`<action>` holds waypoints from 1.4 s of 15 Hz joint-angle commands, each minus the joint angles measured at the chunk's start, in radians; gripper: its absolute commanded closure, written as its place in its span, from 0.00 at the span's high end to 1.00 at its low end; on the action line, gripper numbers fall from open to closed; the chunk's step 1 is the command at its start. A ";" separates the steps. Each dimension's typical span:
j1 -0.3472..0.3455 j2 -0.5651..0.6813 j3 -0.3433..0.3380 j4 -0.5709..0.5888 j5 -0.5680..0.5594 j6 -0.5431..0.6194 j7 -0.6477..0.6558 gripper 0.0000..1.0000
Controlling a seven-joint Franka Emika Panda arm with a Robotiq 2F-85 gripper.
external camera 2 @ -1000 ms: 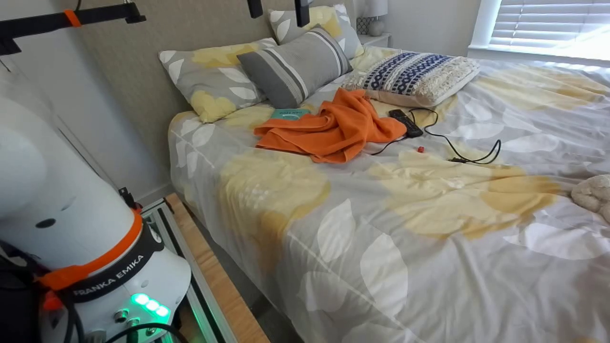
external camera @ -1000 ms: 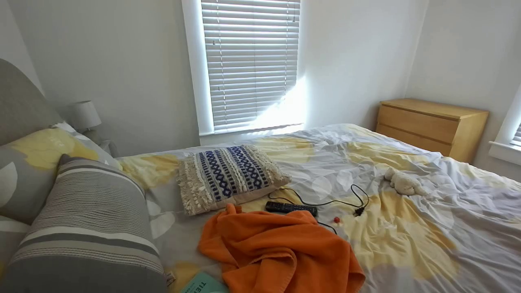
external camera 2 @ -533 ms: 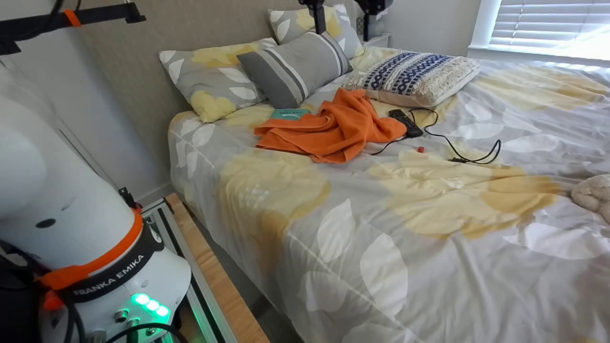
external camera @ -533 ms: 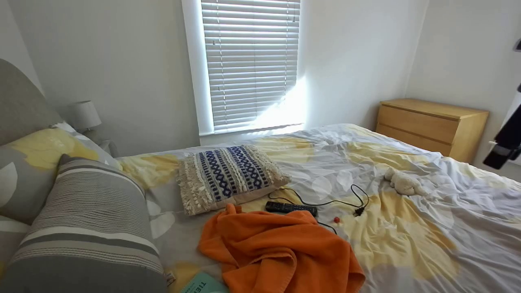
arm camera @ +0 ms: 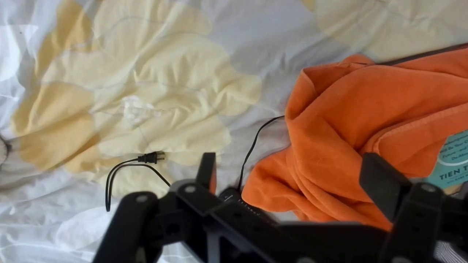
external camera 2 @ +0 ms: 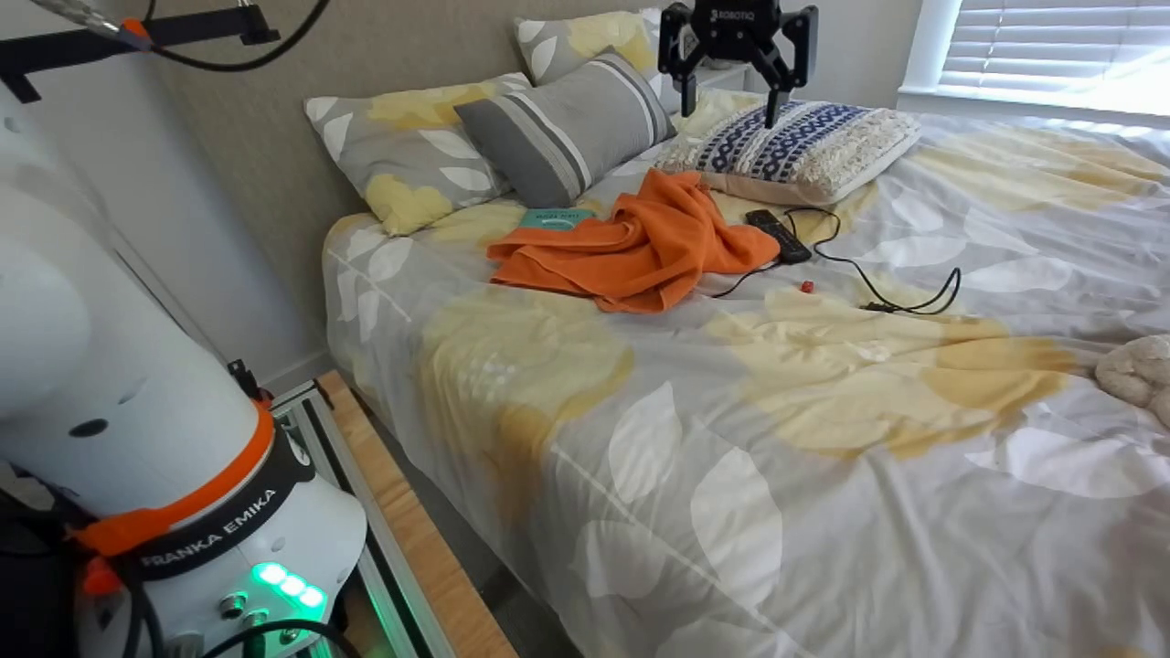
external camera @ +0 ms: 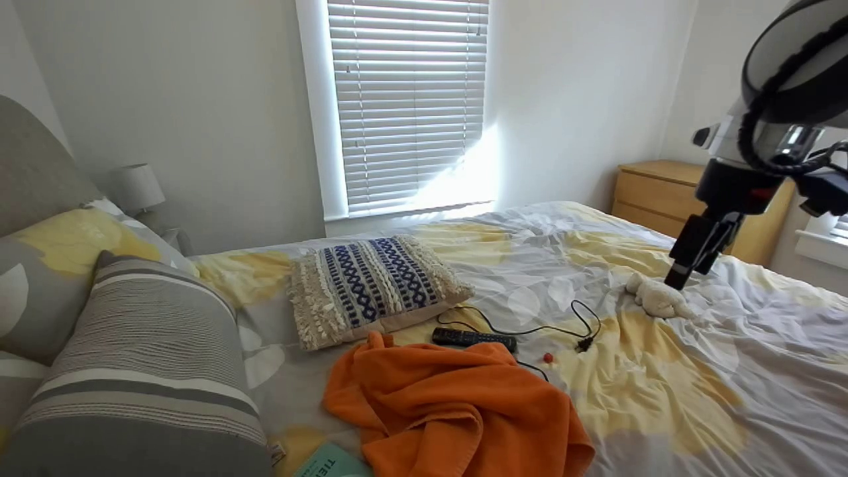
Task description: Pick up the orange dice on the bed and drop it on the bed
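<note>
One red die (external camera 2: 807, 287) lies well inside the edges of the bed (external camera 2: 868, 557); above hangs the Robotiq gripper (external camera 2: 730, 104), fingers (external camera 2: 774, 107) spread apart.

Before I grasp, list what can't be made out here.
Dice: any markings too small in both exterior views; not identifiable in the wrist view, perhaps behind the jaws.
Book: wrist view, partly hidden by the orange cloth and cut off by the right edge.
Plush toy: in an exterior view, cut off by the right edge.
</note>
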 commanded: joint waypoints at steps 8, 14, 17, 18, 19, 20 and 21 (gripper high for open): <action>-0.127 0.382 0.158 0.261 0.100 0.097 -0.021 1.00; -0.165 0.441 0.193 0.307 0.057 0.098 -0.004 1.00; -0.173 0.477 0.198 0.340 0.052 0.098 -0.003 1.00; -0.173 0.480 0.198 0.344 0.052 0.097 -0.002 1.00; -0.173 0.481 0.198 0.346 0.052 0.097 -0.002 1.00; -0.173 0.481 0.199 0.347 0.052 0.097 -0.001 1.00; -0.173 0.481 0.199 0.347 0.052 0.097 -0.001 1.00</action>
